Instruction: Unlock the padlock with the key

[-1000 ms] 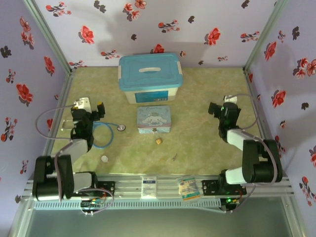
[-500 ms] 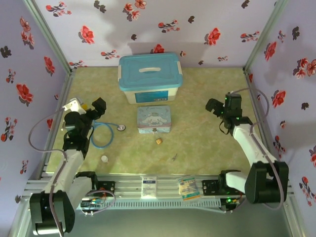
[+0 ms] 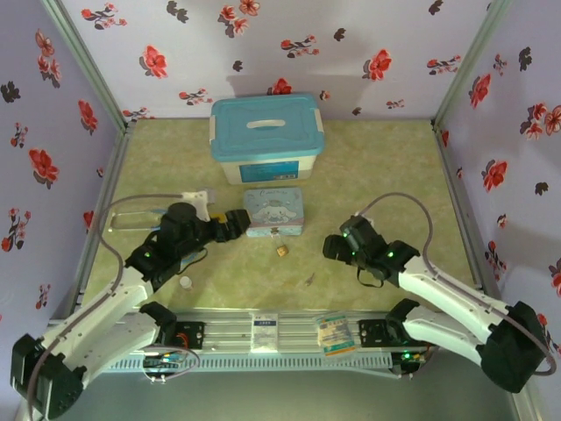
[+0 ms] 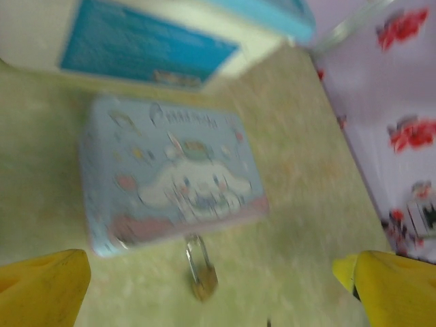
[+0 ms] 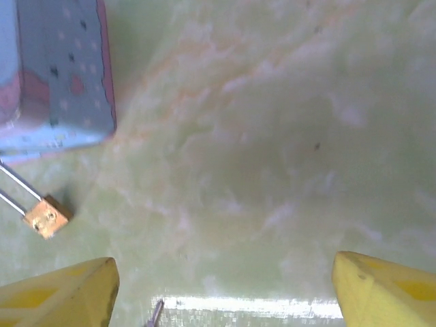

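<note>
The small brass padlock (image 3: 282, 251) lies on the green mat just in front of the cartoon tin (image 3: 273, 211), its shackle pointing at the tin. In the left wrist view the padlock (image 4: 204, 276) sits a little ahead, between my yellow fingers (image 4: 42, 286). My left gripper (image 3: 232, 222) hovers at the tin's left end, open and holding nothing. The thin grey key (image 3: 309, 280) lies right of the padlock, nearer the front. My right gripper (image 3: 333, 247) hangs open just right of both. The right wrist view shows the padlock (image 5: 46, 216) at the left and the key's tip (image 5: 155, 315) at the bottom edge.
A large blue-lidded box (image 3: 266, 136) stands behind the tin. A small whitish round object (image 3: 186, 282) lies by the left arm. Part of a blue stethoscope tube (image 3: 195, 255) shows under that arm. Flowered walls close three sides, and a metal rail (image 3: 263, 329) runs along the front.
Both arms have swung in from the side walls to the middle. The left gripper now sits beside the tin, the right one beside padlock and key. Padlock and key have not moved.
</note>
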Action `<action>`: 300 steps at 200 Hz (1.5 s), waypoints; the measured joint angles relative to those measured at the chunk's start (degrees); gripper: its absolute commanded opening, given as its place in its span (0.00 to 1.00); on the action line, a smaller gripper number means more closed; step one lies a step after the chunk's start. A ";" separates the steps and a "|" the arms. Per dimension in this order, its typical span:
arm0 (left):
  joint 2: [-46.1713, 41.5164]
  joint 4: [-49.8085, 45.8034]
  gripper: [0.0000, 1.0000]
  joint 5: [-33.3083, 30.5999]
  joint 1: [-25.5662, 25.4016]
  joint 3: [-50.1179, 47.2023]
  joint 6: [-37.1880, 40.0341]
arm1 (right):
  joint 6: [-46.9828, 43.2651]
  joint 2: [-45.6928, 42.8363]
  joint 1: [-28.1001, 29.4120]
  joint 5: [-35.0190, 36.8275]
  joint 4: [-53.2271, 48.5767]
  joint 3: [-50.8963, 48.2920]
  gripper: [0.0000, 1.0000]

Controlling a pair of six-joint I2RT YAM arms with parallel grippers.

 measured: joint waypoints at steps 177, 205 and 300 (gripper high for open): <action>3.76 3.06 1.00 -8.83 -12.46 -5.22 -9.81 | 19.63 31.56 28.11 13.55 5.55 7.19 0.45; 3.76 4.70 1.00 -8.98 -12.83 -6.45 -10.51 | 20.48 32.61 29.35 14.16 4.98 8.31 0.40; 3.85 6.58 1.00 -9.01 -13.03 -8.20 -11.98 | 22.01 32.83 30.34 14.29 1.68 8.72 0.34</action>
